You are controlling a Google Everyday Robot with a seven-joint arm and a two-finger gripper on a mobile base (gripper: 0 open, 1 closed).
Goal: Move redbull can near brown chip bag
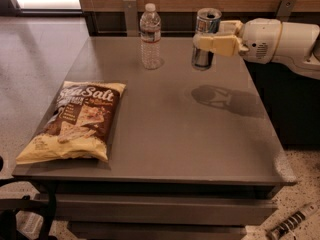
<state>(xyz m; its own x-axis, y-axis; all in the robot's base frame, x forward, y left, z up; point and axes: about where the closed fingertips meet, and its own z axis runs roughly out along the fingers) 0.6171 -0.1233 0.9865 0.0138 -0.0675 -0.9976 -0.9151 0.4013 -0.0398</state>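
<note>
My gripper [209, 40] reaches in from the right on a white arm and is shut on the redbull can [205, 20], a slim silver and blue can held upright in the air above the far part of the grey table [190, 134]. Its shadow falls on the table below and to the right. The brown chip bag [77, 121], dark brown with pale yellow ends and "Sea Salt" lettering, lies flat at the table's front left, well away from the can.
A clear plastic water bottle [150, 36] stands upright at the back of the table, left of the can. A wooden wall panel runs behind the table. The table's right edge lies under my arm.
</note>
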